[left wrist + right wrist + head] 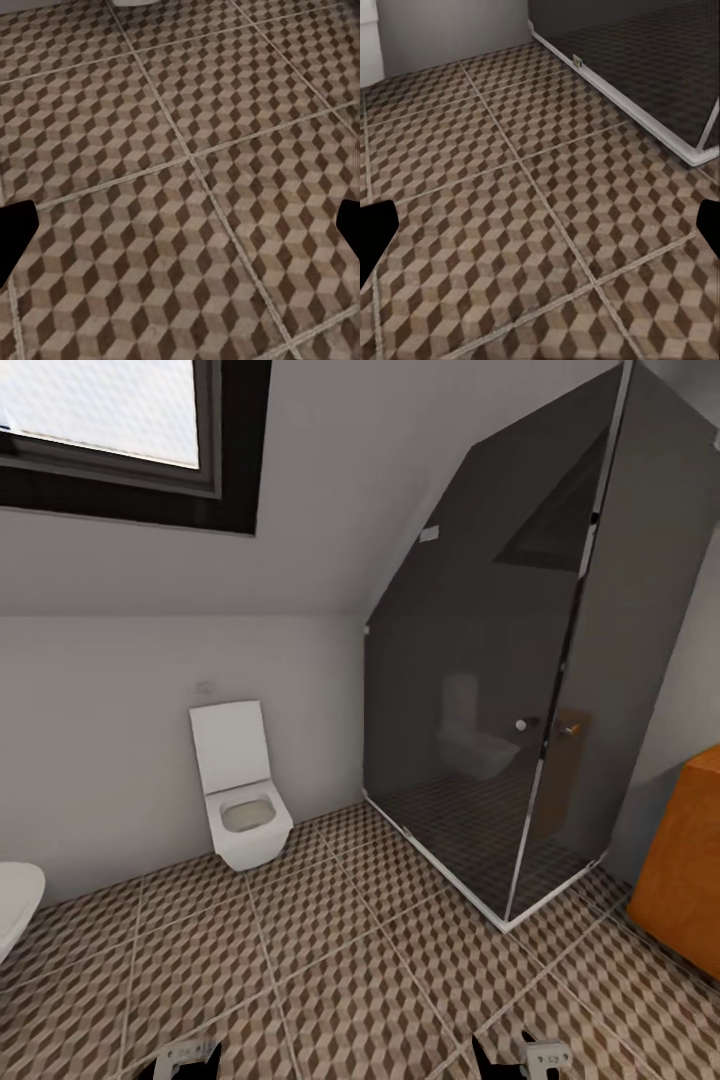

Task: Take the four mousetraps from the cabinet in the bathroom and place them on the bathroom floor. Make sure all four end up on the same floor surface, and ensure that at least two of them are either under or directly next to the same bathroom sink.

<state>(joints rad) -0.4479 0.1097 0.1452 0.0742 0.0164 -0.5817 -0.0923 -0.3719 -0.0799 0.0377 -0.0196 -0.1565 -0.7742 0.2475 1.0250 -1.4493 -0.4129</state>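
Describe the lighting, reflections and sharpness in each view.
Head view: even, soft light, a bright window, and the toilet mirrored faintly in the dark shower glass. Left wrist view: the bathroom floor evenly lit, slightly soft. Right wrist view: sharper tiles, darker behind the shower's edge.

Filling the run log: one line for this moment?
phase: in transit | cabinet: at right edge | toilet: ahead | bathroom floor: bare | mousetraps: none seen | both jaws: open, empty

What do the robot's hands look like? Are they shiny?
Not very shiny. In the head view, the left tool and the right tool each have pale grey metal-looking blocks with small dark screw holes, joined to black pointed parts. In the wrist views the fingers are plain flat black shapes. No cables or markings are visible.
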